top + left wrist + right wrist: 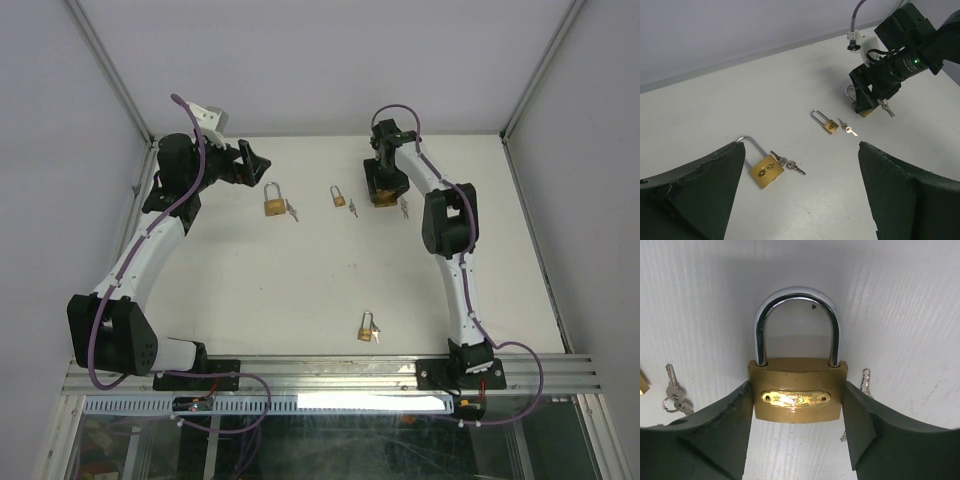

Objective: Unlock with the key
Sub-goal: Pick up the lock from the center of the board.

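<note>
Closest to me, a small brass padlock with keys [367, 328] lies on the white table [300, 290], well nearer than the big brass padlock with a steel shackle [795, 399]. Further out, well left of that big lock, my left claw [800, 147] hangs spread wide near a long-shackled brass padlock [766, 171]. Farthest out, my right claw [796, 390] pinches the big lock's body, silver keys [866, 382] just beside it.
</note>
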Available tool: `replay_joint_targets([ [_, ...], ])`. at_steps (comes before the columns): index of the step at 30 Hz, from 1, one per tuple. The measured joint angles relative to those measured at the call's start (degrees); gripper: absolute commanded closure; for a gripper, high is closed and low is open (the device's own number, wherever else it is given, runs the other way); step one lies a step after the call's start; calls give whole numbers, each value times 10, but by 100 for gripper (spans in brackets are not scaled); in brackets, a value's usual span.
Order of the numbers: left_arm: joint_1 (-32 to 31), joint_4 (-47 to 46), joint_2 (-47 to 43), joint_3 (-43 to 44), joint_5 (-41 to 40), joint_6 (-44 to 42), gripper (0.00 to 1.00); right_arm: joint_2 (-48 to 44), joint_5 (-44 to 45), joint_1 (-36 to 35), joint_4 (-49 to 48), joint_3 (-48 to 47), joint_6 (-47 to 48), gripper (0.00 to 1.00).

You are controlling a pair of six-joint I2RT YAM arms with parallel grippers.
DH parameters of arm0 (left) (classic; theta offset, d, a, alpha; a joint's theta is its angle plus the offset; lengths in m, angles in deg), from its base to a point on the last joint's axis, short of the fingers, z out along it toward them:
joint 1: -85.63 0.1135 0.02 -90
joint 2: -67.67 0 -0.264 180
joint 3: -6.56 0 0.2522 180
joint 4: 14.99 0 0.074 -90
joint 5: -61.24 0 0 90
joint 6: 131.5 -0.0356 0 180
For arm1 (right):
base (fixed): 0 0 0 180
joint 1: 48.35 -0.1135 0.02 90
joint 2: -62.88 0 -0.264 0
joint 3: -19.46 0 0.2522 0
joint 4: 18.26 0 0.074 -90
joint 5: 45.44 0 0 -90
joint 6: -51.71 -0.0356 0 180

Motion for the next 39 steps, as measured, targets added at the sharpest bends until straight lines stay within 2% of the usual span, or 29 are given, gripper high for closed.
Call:
replay_joint_targets([
  [2,0,0,0,0,4,-1,1,-6,1,-1,-9,10,4,99],
  [3,0,1,0,0,8,-2,1,-10,2,-2,-14,17,6,100],
  [7,0,16,0,5,19,-5,1,-40,1,-6,-53,70,12,100],
  [15,-21,48,7,24,31,-13,1,-145,-2,-30,-152,246,37,100],
  [19,-51,66,37,42,45,-9,1,-197,-9,-41,-201,308,52,100],
  [24,-79,91,106,80,72,20,2,-316,-20,-64,-284,425,86,100],
  [26,-84,99,126,97,82,25,1,-365,-38,-76,-299,457,99,100],
  [29,-89,101,135,107,110,2,1,-423,-119,-91,-298,464,108,100],
  [31,-90,89,126,102,140,-48,1,-440,-171,-96,-285,446,110,100],
  [33,-91,86,103,87,183,-145,1,-447,-230,-97,-263,418,110,100],
  [37,-91,115,23,45,245,-426,1,-449,-334,-96,-196,374,108,100],
  [39,-92,144,-12,42,263,-595,1,-449,-375,-96,-151,357,106,100],
])
